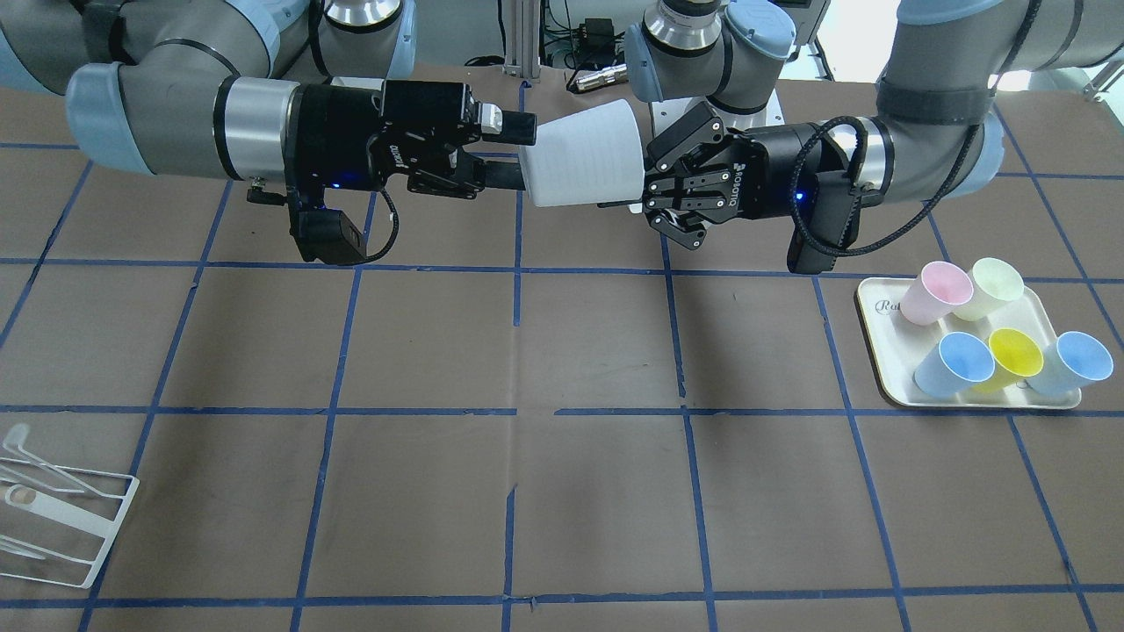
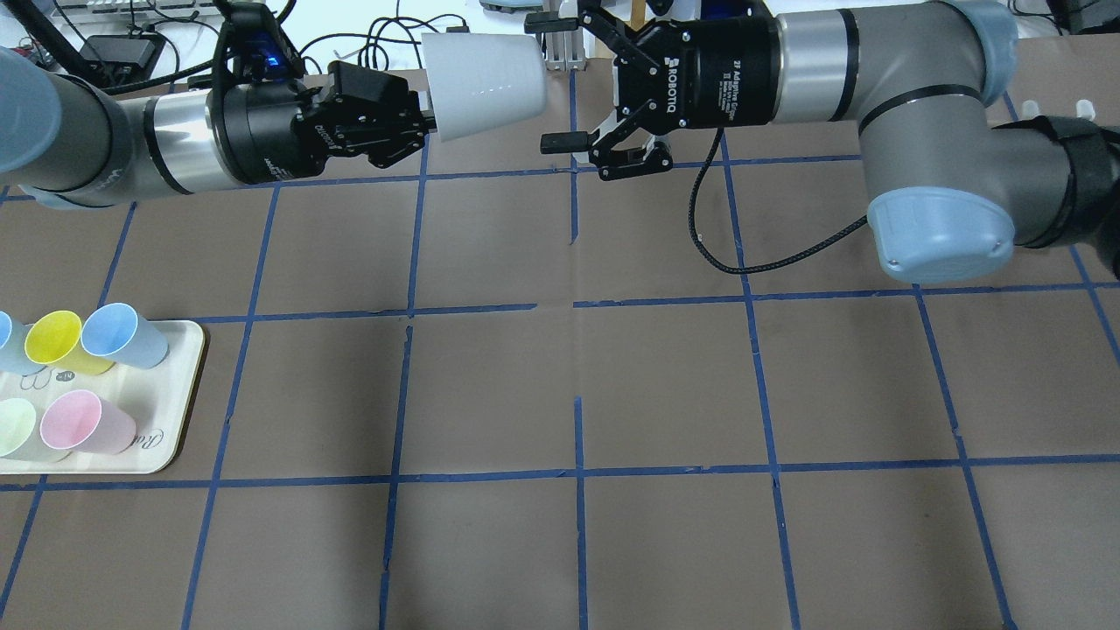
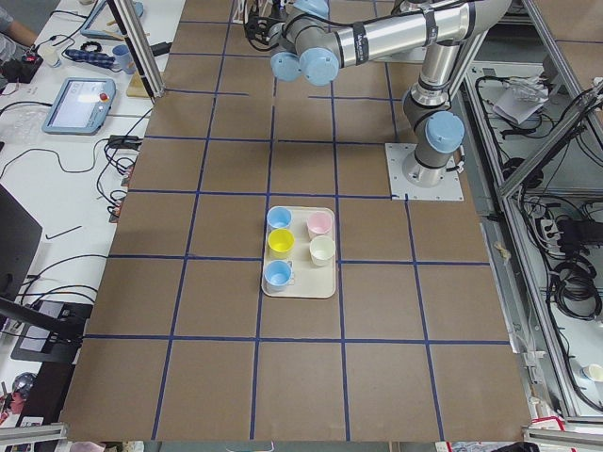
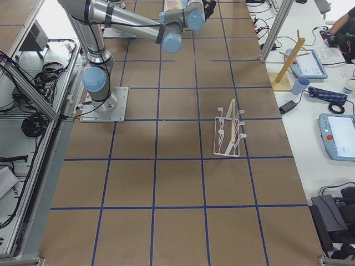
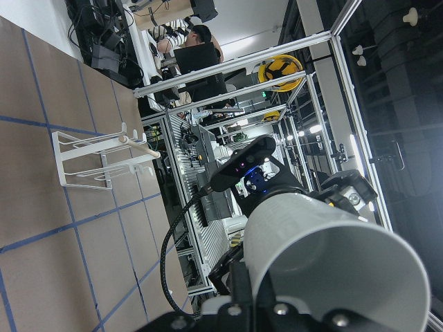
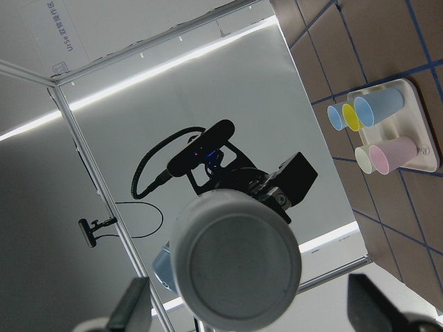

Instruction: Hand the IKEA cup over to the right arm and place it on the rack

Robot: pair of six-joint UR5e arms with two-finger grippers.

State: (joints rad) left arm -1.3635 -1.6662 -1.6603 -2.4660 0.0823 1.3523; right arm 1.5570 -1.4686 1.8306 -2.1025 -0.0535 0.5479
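Fingers of the black left gripper (image 2: 427,121) are pinched on the rim of the small, light grey, tapered plastic IKEA cup (image 2: 486,83) and hold it in the air above the brown, blue-gridded counter (image 1: 597,351). The cup lies on its side. Its long axis runs roughly level along the line between the two arms. The wide open mouth is turned to the left gripper, and the narrow flat base points at the black right gripper (image 2: 560,83). In the right wrist view the round base faces the camera squarely.

The right gripper's fingers are spread wide, one on either side of the cup's base end. The overhead view shows a gap between each finger and the cup wall, and they hold nothing.

The small white wire-frame rack (image 4: 228,130) stands on the counter on the right arm's side. The cup is well apart from the rack, nearer the robot's base and toward the counter's middle. At the counter's end away from the rack, a cream rounded-corner tray (image 1: 882,342) carries five plastic cups: one pink, one pale yellow-green, one yellow and two light blue.
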